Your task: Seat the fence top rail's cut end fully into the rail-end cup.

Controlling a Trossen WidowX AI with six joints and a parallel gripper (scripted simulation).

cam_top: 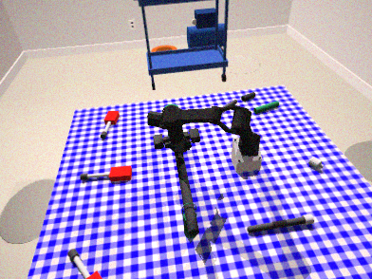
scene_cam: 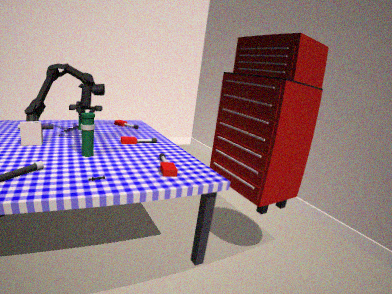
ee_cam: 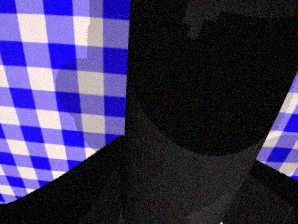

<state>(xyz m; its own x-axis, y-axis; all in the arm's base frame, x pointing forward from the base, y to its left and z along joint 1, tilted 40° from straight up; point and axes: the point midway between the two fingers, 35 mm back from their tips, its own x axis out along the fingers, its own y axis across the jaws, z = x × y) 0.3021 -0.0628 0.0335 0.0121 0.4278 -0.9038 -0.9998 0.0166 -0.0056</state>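
Observation:
The black gripper (cam_top: 178,146) (scene_cam: 86,110) points down and is shut on the dark rail (cam_top: 183,176) (ee_cam: 192,187). In the top view the rail runs from the gripper toward the front, to the loop cap (cam_top: 189,210) area at its near end; the cap itself is hard to make out. The big post (scene_cam: 87,145) stands green and upright, with a pale band (scene_cam: 87,127) high up, just below the post cap (scene_cam: 87,116). The gripper shows right above and behind that cap. The wrist view is mostly dark. The end cup and the rail's cut end are hidden, so their contact cannot be told.
Red-handled tools (cam_top: 120,174) (scene_cam: 129,140) lie on the checked tablecloth. A dark rod with a pale end (cam_top: 280,225) lies front right in the top view. A green rod (cam_top: 267,107) and a small pale fitting (cam_top: 315,164) lie on the right. A pale block (scene_cam: 31,133) stands by the arm's base.

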